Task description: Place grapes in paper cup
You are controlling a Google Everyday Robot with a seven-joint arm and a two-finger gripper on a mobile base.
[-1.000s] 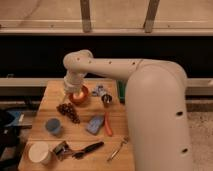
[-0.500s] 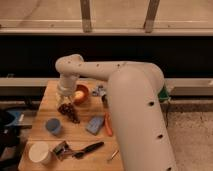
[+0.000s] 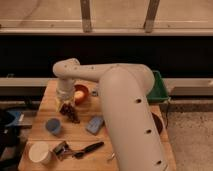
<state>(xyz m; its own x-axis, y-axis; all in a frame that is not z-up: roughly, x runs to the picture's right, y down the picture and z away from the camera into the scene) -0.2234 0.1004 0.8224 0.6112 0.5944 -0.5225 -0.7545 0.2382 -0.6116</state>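
The grapes [image 3: 71, 112], a dark purple-brown bunch, lie on the wooden table [image 3: 45, 107] just in front of the orange bowl [image 3: 81, 93]. My gripper [image 3: 65, 104] hangs from the white arm directly over the left end of the bunch, still clear above it. The paper cup [image 3: 39, 152], wide and cream-white, stands at the table's front left corner, well away from the gripper. The smaller blue cup [image 3: 52, 125] stands between the grapes and the paper cup.
The orange bowl holds a pale egg-like ball. A blue sponge-like block [image 3: 94, 124] lies at mid table. A black-handled tool [image 3: 80, 149] lies near the front edge. A green bin [image 3: 159, 87] sits behind right. My arm's large white body covers the table's right half.
The arm has swung left and forward, and the gripper has come down from beside the orange bowl toward the grapes. The grapes have stayed in place.
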